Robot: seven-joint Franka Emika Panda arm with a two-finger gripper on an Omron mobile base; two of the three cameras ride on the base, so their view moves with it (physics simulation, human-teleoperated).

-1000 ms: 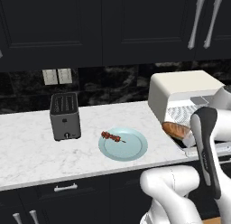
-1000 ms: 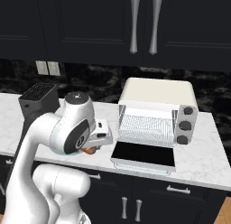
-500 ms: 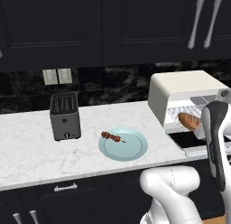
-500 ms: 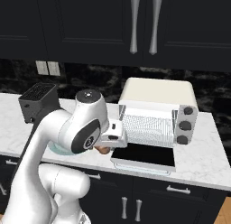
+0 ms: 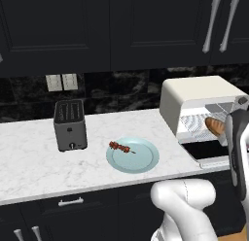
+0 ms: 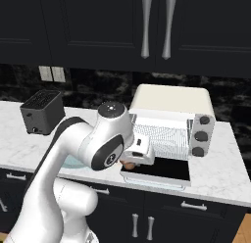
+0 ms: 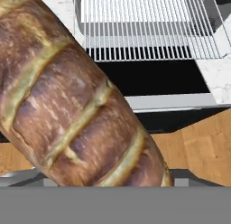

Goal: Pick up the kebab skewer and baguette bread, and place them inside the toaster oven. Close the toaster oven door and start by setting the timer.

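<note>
The golden-brown baguette bread (image 5: 214, 126) hangs in the air just in front of the open toaster oven (image 5: 194, 93), level with its wire rack (image 7: 140, 24). My gripper (image 6: 130, 162) is shut on the loaf, whose end peeks out below the hand (image 6: 128, 165). In the hand view the bread (image 7: 76, 110) sits between the fingertips. The toaster oven door (image 6: 158, 170) lies folded down flat, dark glass upward (image 7: 153, 76). The kebab skewer (image 5: 121, 147) rests on the pale blue plate (image 5: 142, 161), left of the oven.
A dark grey slot toaster (image 5: 69, 124) stands at the left of the marble counter (image 5: 34, 167). Three knobs (image 6: 200, 136) run down the oven's right side. Dark cabinets hang above, and wood floor (image 7: 203, 151) lies beyond the counter edge.
The arm has swung right and lifted the baguette from low beside the door up to the oven's opening. The skewer and plate have stayed put.
</note>
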